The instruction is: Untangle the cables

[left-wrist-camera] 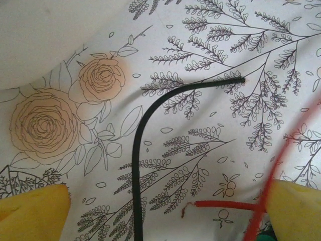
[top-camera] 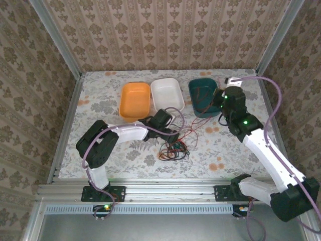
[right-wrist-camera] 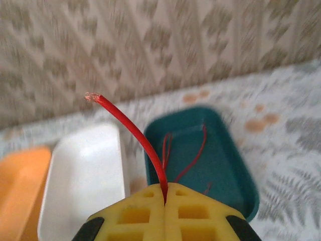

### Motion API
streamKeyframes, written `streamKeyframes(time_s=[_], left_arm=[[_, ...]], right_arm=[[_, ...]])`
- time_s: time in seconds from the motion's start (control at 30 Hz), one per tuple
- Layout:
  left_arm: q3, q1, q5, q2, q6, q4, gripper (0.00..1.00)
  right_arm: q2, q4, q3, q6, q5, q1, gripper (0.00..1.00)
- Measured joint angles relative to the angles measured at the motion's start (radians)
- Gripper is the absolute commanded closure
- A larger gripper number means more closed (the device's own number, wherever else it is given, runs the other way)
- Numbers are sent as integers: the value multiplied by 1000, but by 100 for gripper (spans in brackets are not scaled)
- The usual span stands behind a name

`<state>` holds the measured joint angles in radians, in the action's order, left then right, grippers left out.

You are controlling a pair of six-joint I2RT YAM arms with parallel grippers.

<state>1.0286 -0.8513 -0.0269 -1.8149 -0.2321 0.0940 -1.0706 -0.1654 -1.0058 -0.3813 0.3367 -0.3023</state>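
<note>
The right gripper (right-wrist-camera: 165,193) is pinched shut on a red wire (right-wrist-camera: 133,128). The wire pokes up and away from it, with its bare tip in the air. Just ahead and below sits the teal tray (right-wrist-camera: 225,160), so I think the drop spot is close. The left gripper (left-wrist-camera: 164,211) is wide open, low over the table (left-wrist-camera: 210,125), with a black wire (left-wrist-camera: 135,165) between its fingers (left-wrist-camera: 32,213). The tangle (top-camera: 173,149) lies just beside it, so the left arm is nearer.
</note>
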Motion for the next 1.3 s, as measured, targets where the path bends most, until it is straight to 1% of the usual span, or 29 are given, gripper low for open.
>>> streamKeyframes(time_s=[0.2,0.33,0.53,0.63,0.8,0.9,1.13,1.2,1.3], left_arm=[[-1,0,-1,-24,0,-2,4],[-1,0,-8,-26,0,-2,6],[-2,0,-23,-31,0,-6,6],[-4,-1,-28,-32,0,-10,6],[-7,-7,-50,-34,-5,-14,6],[-8,-8,-61,-37,-12,-18,6],[-14,-13,-81,-38,-30,-32,5],[-15,-13,-84,-38,-34,-33,4],[-15,-14,-91,-42,-39,-37,3]], right_arm=[[82,75,-40,23,55,80,100],[91,125,-64,39,56,134,100],[80,171,-95,40,43,248,100],[58,191,-129,27,0,306,100],[29,232,-163,3,-85,359,100],[21,237,-179,-11,-118,387,100],[21,249,-254,-53,-193,505,100],[21,260,-269,-62,-223,520,100],[21,273,-293,-66,-299,528,100]])
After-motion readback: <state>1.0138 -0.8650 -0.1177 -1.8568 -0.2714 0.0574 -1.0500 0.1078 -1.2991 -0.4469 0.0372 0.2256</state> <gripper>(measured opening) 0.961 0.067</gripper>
